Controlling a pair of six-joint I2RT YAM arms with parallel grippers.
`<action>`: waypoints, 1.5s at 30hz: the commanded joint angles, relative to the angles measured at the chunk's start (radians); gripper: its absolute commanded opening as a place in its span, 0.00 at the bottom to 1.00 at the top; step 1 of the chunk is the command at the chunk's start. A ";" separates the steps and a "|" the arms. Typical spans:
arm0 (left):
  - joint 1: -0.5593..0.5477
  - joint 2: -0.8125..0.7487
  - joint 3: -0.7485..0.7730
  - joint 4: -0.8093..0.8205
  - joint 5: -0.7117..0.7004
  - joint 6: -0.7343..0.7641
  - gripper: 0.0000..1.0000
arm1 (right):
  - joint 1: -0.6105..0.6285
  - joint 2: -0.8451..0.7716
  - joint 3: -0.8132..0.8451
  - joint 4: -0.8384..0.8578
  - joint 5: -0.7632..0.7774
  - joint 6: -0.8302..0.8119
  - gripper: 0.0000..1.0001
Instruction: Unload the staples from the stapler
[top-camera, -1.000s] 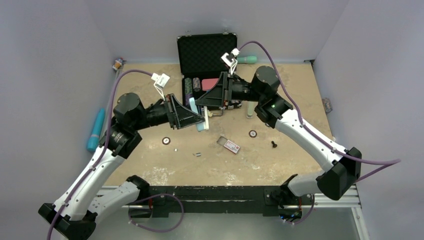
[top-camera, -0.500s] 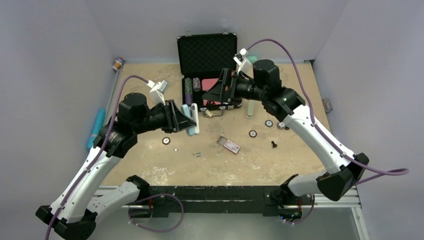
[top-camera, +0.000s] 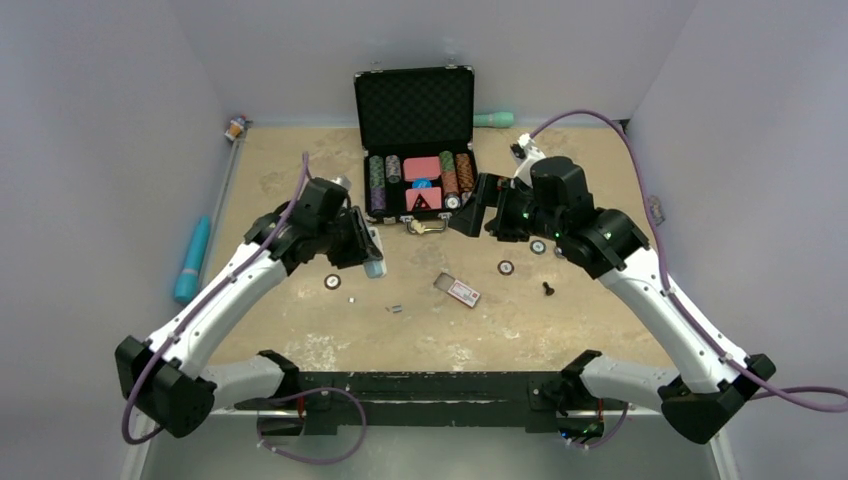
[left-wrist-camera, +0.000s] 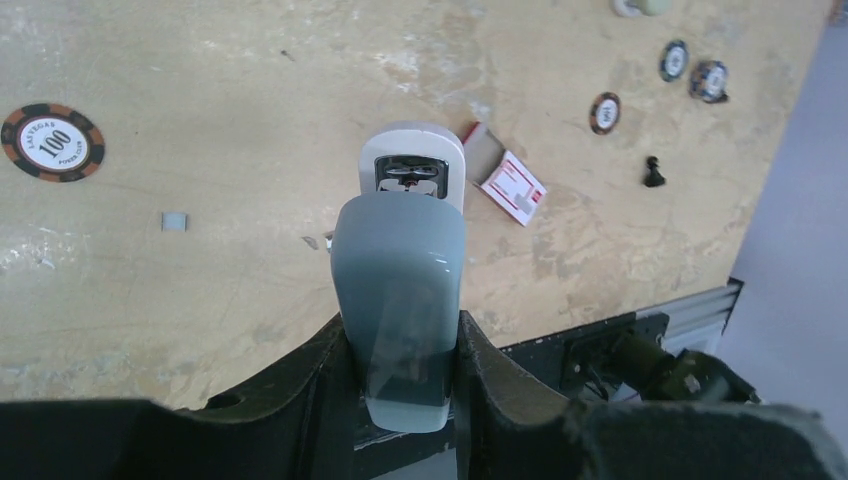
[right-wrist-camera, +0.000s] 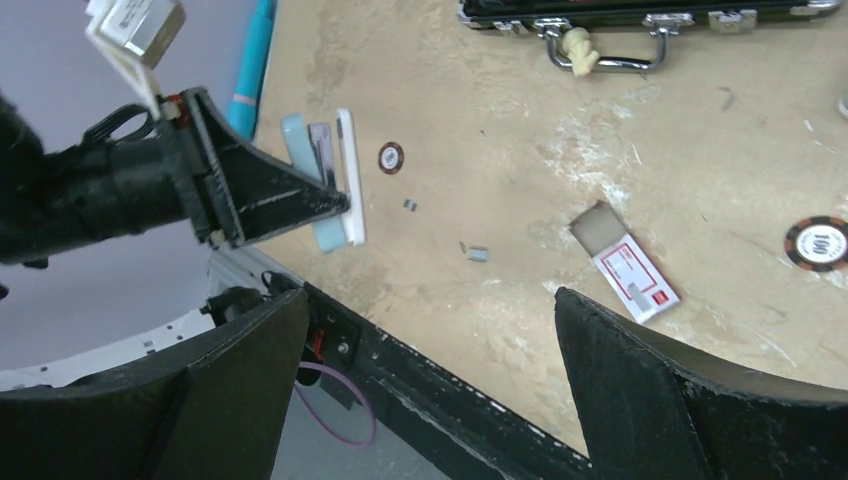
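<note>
My left gripper (left-wrist-camera: 401, 335) is shut on the pale blue stapler (left-wrist-camera: 399, 262). The stapler's white base (left-wrist-camera: 411, 153) points down at the table, and it hangs well above the surface (top-camera: 374, 262). Two tiny grey staples lie below it, one (left-wrist-camera: 173, 221) to the left and one (left-wrist-camera: 327, 240) by the stapler's edge. In the right wrist view the staples (right-wrist-camera: 477, 254) lie near the held stapler (right-wrist-camera: 331, 181). My right gripper (right-wrist-camera: 430, 297) is open and empty, off to the right of the stapler (top-camera: 468, 215).
A small red-and-white staple box (top-camera: 460, 290) lies mid-table, with a black chess pawn and loose poker chips (top-camera: 331, 282) (top-camera: 506, 267) around it. An open black chip case (top-camera: 415, 110) stands at the back. A blue cylinder (top-camera: 192, 260) lies at the left edge.
My right gripper opened, let go of the stapler and drew back to the right. My left arm carried the stapler left and down toward the table.
</note>
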 joint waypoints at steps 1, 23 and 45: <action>0.012 0.116 -0.006 0.025 -0.077 -0.117 0.00 | 0.000 -0.063 -0.042 -0.040 0.068 -0.012 0.97; 0.098 0.526 0.051 -0.002 -0.214 -0.450 0.00 | 0.000 -0.152 -0.096 -0.071 0.051 -0.013 0.97; 0.130 0.509 0.179 -0.059 -0.210 -0.340 1.00 | 0.000 -0.056 0.030 0.039 -0.136 0.010 0.99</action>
